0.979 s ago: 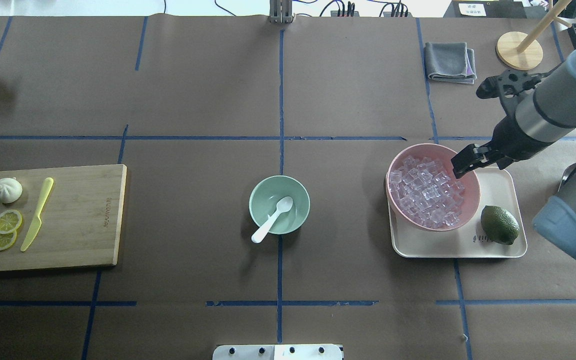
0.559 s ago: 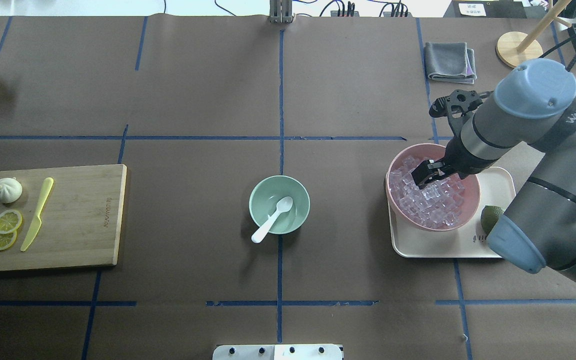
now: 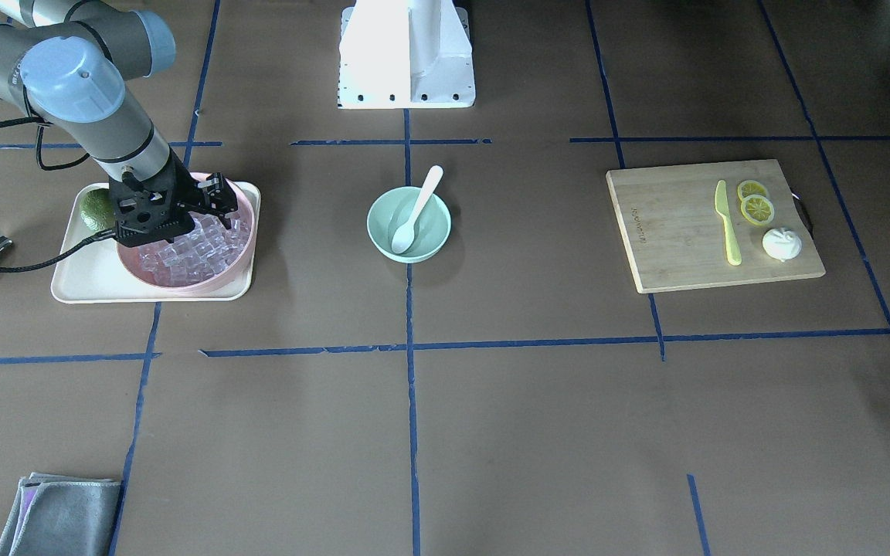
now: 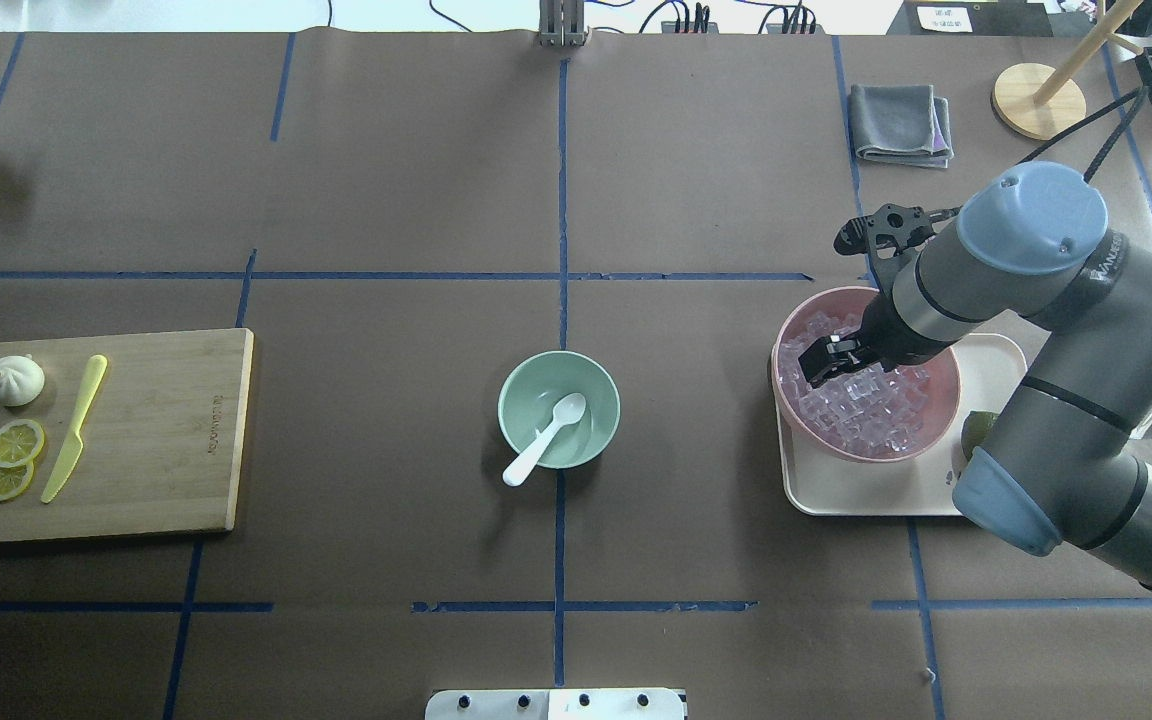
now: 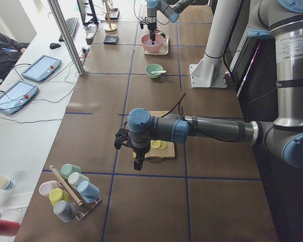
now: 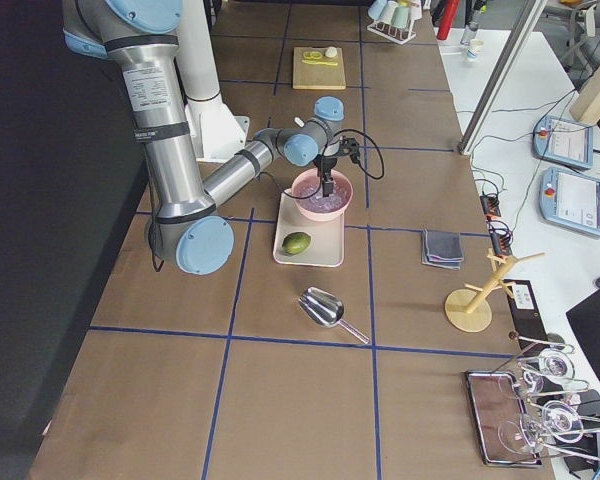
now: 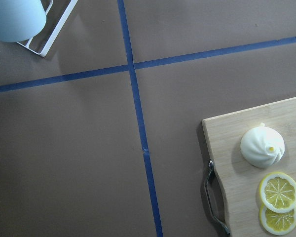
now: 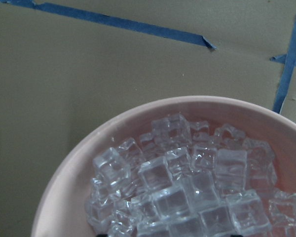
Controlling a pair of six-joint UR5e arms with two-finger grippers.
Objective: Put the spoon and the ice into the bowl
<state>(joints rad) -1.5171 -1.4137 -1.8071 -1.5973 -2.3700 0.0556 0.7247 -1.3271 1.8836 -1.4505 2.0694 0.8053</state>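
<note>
Smooth round mint bowl mid-tabletop; white plastic spoon w/ oval scoop inside, slim handle over rim. Beyond, r. pincer low over glassy clear ice cubes heaped in pink bowl, jaws seemingly parted, empty. L. pincer: empty; open or shut, can't tell.

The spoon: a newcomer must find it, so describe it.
Look to the middle of the table, where the mint-green bowl sits on a blue tape line. The spoon leans in it, handle over the rim; it is white, unlike the yellow-green knife on the cutting board.
</note>
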